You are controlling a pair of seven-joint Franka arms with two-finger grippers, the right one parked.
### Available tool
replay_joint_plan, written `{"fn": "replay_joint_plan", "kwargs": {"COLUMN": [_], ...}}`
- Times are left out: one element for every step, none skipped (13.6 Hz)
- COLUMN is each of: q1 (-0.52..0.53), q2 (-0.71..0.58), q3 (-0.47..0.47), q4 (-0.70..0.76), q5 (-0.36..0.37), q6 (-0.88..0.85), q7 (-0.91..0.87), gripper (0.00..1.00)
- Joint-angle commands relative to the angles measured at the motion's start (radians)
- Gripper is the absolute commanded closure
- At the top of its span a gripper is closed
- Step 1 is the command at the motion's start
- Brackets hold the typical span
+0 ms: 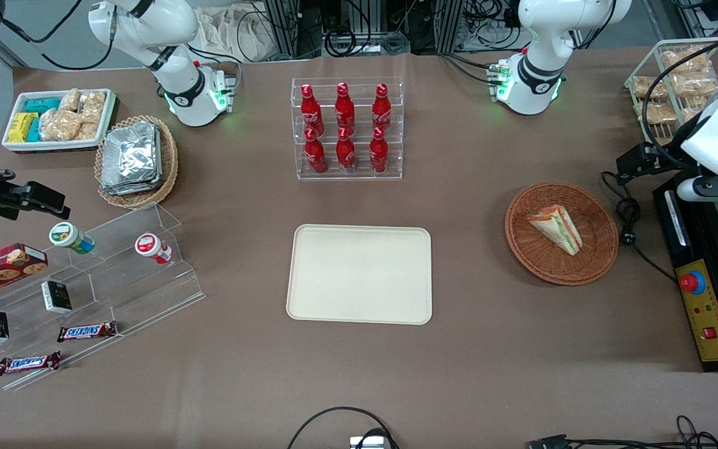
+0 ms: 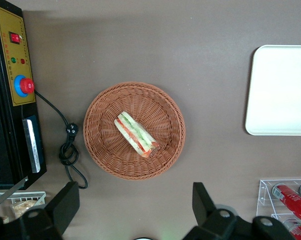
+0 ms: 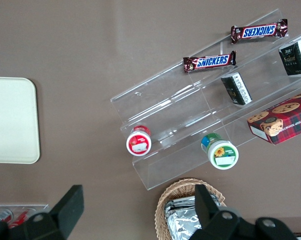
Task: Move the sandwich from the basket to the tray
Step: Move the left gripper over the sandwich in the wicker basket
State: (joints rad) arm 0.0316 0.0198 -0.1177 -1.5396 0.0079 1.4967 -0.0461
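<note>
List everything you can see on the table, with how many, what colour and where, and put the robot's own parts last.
sandwich: one, white with green and red filling, in the basket
basket: one, reddish-brown wicker, toward the working arm's end
tray: one, cream, table centre, nothing on it
cola bottles: six, red, in a clear rack farther from the front camera than the tray
foil packets: a stack, silver, in a tan basket toward the parked arm's end
Snickers bars: two, brown, on the clear stepped shelf
control box: one, black and yellow, beside the basket
gripper: one, black, open, high above the basket
</note>
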Motion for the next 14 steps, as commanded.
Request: {"fn": "replay_joint_plan", "kwargs": {"q1": [-0.001,-0.001,-0.001,-0.001,-0.001,-0.001,-0.012,-0.015,-0.016,-0.016,-0.016,-0.016,-0.016,-0.015], "q2": [0.003,0.005,0.008,0.014,0.022,0.043,0.060,0.063,0.052,0.043,0.031,0.017,-0.001,-0.021], "q3": [-0.004,-0.004,-0.004,-0.004,-0.004,-0.007,-0.022,-0.026,-0.027,-0.027,-0.027,-0.027,-0.027,-0.027], "q4": [0.009,0.009,0.009,0.007,0.001,0.001,-0.004,-0.025,-0.069,-0.117,-0.164,-0.225,-0.294,-0.363], "q5": [0.003,0.004,0.007,0.009,0.014,0.039,0.070,0.073,0.075,0.075,0.075,0.075,0.075,0.073], "q6": [0.004,0.004,0.004,0.005,0.008,0.010,0.013,0.029,0.068,0.100,0.144,0.201,0.259,0.319], "q7": [-0.011,-0.009,-0.009,-0.014,-0.046,-0.128,-0.202,-0.234,-0.244,-0.271,-0.311,-0.345,-0.378,-0.409], "gripper": [0.00,0.00,0.00,0.00,0.00,0.00,0.00,0.00,0.00,0.00,0.00,0.00,0.00,0.00]}}
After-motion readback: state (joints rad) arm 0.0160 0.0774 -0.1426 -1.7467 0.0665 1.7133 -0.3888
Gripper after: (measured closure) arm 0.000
